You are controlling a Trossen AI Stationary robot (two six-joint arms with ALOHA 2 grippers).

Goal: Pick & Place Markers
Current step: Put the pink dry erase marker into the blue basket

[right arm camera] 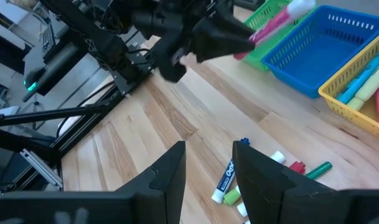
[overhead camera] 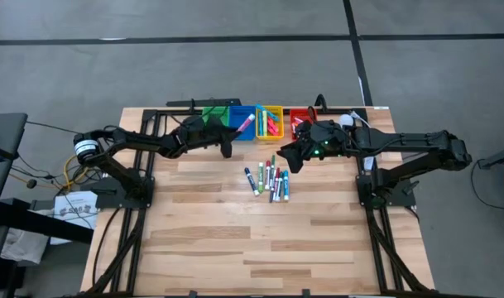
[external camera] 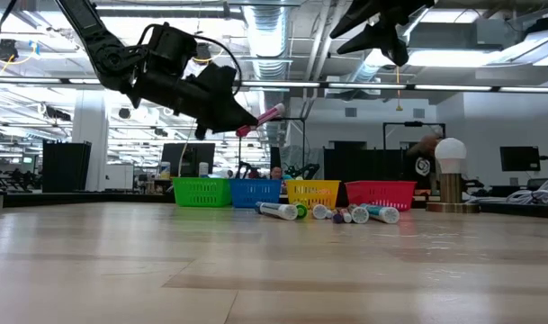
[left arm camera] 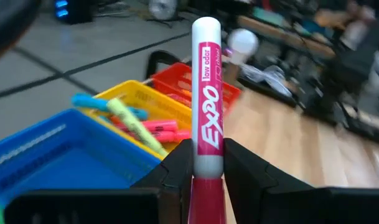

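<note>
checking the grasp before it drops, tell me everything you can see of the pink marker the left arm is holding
The pink marker is a slim Expo "low odor" pen: white barrel, pink label with white lettering, pink cap at the gripped end, apparently smooth plastic. The left gripper clamps it between its two dark fingers near that end, so most of the barrel juts forward. It hangs in the air, tilted upward, above the blue bin, touching nothing but the fingers.

Glossy plastic pink marker [left arm camera: 207, 99]; smooth wooden table [overhead camera: 202, 240]
</note>
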